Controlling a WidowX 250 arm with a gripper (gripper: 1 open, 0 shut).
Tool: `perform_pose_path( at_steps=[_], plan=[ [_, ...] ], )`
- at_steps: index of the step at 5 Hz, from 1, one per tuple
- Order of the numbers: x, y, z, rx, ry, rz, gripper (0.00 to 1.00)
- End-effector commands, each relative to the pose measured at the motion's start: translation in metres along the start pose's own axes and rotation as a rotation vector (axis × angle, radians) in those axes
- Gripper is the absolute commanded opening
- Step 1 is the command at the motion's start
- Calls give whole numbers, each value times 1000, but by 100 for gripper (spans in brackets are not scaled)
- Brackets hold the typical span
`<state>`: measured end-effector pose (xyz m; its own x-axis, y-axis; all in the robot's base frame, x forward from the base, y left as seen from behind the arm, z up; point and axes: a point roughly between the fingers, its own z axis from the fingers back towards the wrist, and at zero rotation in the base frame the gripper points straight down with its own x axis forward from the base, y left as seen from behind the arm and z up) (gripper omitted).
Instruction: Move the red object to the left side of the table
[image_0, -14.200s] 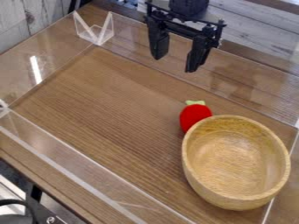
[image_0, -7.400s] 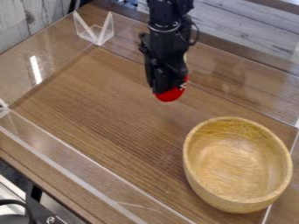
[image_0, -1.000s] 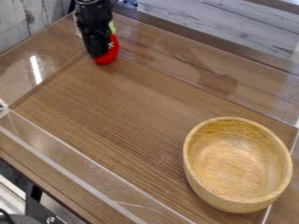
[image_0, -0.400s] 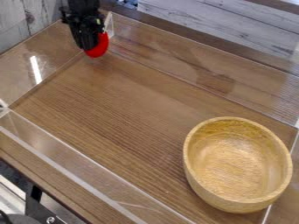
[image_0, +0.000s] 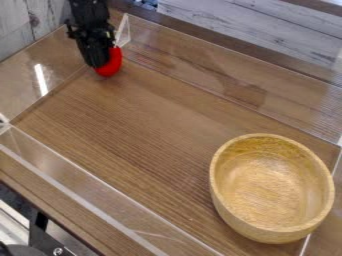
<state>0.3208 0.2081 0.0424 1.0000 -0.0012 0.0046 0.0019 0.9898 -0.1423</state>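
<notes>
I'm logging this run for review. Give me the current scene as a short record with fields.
gripper: pointing down at the far left of the table, jaws shut on the red object
red object: small, roundish, partly hidden by the gripper
wooden bowl: empty, upright, near right corner
walls: clear acrylic around the table

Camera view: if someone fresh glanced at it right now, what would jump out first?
Probably the large light wooden bowl, empty, sitting at the near right of the brown wood-grain table. Next, the black gripper at the far left, pointing down and shut on the small bright red ball-like object, near the clear acrylic wall.
</notes>
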Motion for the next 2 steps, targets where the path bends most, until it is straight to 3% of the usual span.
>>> perform_pose_path(
  at_steps=[1,2],
  plan=[
    [-1,5,24,11,-52,33,0],
    [-5,3,28,-13,-55,65,0]
  ],
)
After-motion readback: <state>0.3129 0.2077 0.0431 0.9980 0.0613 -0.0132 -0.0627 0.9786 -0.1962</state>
